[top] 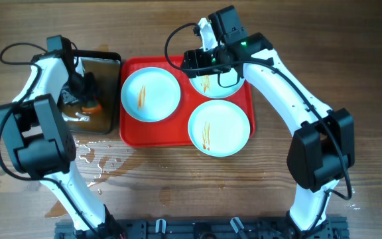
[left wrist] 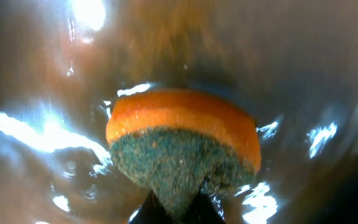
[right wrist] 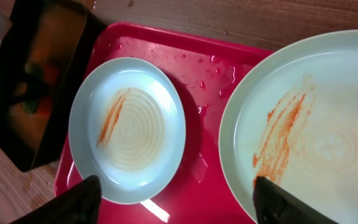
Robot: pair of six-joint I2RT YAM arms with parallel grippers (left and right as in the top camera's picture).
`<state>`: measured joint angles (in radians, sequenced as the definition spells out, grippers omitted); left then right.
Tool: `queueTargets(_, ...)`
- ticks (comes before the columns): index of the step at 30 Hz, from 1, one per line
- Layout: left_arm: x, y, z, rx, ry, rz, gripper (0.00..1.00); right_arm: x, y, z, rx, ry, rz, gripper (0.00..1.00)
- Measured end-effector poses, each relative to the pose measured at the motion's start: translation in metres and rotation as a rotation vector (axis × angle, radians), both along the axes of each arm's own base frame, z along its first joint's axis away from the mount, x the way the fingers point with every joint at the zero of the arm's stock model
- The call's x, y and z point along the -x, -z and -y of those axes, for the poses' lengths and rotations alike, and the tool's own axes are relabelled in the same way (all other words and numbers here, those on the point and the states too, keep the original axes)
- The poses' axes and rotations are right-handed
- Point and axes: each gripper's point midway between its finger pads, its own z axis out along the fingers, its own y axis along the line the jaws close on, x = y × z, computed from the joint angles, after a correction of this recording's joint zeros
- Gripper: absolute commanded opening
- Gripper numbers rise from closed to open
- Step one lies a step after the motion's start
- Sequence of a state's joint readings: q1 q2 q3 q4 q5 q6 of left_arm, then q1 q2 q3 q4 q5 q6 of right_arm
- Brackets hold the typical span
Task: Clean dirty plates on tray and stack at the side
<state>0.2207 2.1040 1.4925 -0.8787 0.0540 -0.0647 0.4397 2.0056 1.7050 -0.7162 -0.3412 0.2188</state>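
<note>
Three pale plates lie on the red tray [top: 172, 133] in the overhead view: the left plate [top: 150, 94], the front right plate [top: 219, 127] and the rear right plate [top: 221, 89]. Each plate carries orange-red streaks. The rear right plate is partly covered by the right gripper [top: 209, 74], which hangs over its rear-left portion. A black pan [top: 109, 78] sits on the table [top: 257, 192] just beside the left edge of the tray and holds brownish liquid. The left gripper [top: 86, 93] reaches down into the pan, with an orange sponge [top: 91, 104] at its tip. Spilled water [top: 98, 159] spreads over the table in front of the pan.

Left wrist view: the left gripper is clamped on the sponge, pinching the lower corner of its green scouring face between dark fingers [left wrist: 211, 211]. The orange foam layer is uppermost in the picture. Glinting brown liquid surrounds the sponge.

Right wrist view: the right gripper stands apart, with its fingertips [right wrist: 79, 199] spread wide. One fingertip lies at the near rim of the left plate, the other over the rear right plate. The left plate shows a single thin streak, and the rear right plate shows a broader smear. Water droplets [right wrist: 204, 84] sit on the tray between these two plates. The pan occupies the upper left corner
</note>
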Motion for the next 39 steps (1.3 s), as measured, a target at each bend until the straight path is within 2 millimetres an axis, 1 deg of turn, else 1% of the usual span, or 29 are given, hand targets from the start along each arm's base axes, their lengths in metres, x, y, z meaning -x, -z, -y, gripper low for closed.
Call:
queueTargets(2,0.004,-0.011,0.007,0.035,0.003,0.002,0.04,-0.001,-0.001,0.0,-0.001,0.003,0.005,0.52)
queueTargets(4,-0.001,-0.034,0.012,0.057,0.007,0.058,0.04,-0.002,-0.001,0.0,-0.001,0.005,0.005,0.41)
queueTargets(6,-0.009,-0.072,0.015,0.059,0.01,0.157,0.04,-0.002,0.001,0.0,0.0,0.007,0.003,0.34)
queueTargets(7,-0.011,-0.086,0.016,0.058,0.008,0.193,0.04,-0.002,0.003,0.0,0.001,0.009,0.0,0.32)
queueTargets(8,-0.012,-0.104,0.016,0.055,0.003,0.239,0.04,-0.002,0.005,0.0,0.003,0.01,-0.004,0.29)
queueTargets(10,-0.014,-0.139,0.019,0.047,0.001,0.324,0.04,-0.003,0.013,0.0,0.008,0.017,-0.024,0.25)
queueTargets(11,-0.014,-0.152,0.019,0.043,0.001,0.356,0.04,-0.003,0.019,0.0,0.011,0.02,-0.037,0.22)
queueTargets(12,-0.013,-0.16,0.021,0.043,0.002,0.375,0.04,-0.002,0.023,0.0,0.015,0.02,-0.046,0.21)
queueTargets(14,-0.013,-0.166,0.024,0.045,0.004,0.387,0.04,-0.002,0.032,-0.001,0.023,0.019,-0.062,0.2)
queueTargets(19,-0.014,-0.159,0.037,0.058,0.031,0.366,0.04,0.005,0.052,-0.01,0.041,0.002,-0.103,0.2)
queueTargets(22,-0.015,-0.158,0.042,0.06,0.041,0.363,0.04,0.015,0.073,-0.017,0.06,-0.001,-0.159,0.2)
queueTargets(23,-0.015,-0.158,0.043,0.061,0.044,0.363,0.04,0.019,0.083,-0.02,0.069,0.002,-0.186,0.2)
queueTargets(25,-0.015,-0.158,0.043,0.061,0.045,0.363,0.04,0.024,0.095,-0.024,0.078,0.0,-0.217,0.22)
queueTargets(27,-0.015,-0.158,0.044,0.063,0.044,0.362,0.04,0.029,0.105,-0.027,0.08,0.001,-0.247,0.27)
queueTargets(28,-0.015,-0.158,0.045,0.064,0.043,0.362,0.04,0.031,0.107,-0.029,0.076,0.001,-0.259,0.31)
queueTargets(29,-0.016,-0.158,0.047,0.065,0.044,0.362,0.04,0.032,0.109,-0.03,0.071,0.002,-0.266,0.32)
queueTargets(33,-0.017,-0.158,0.057,0.071,0.063,0.365,0.04,0.031,0.113,-0.036,0.049,0.023,-0.283,0.32)
queueTargets(37,-0.022,-0.16,0.066,0.074,0.08,0.384,0.04,0.032,0.125,-0.037,0.045,0.048,-0.319,0.32)
queueTargets(39,-0.024,-0.161,0.067,0.075,0.084,0.391,0.04,0.031,0.128,-0.04,0.029,0.051,-0.323,0.29)
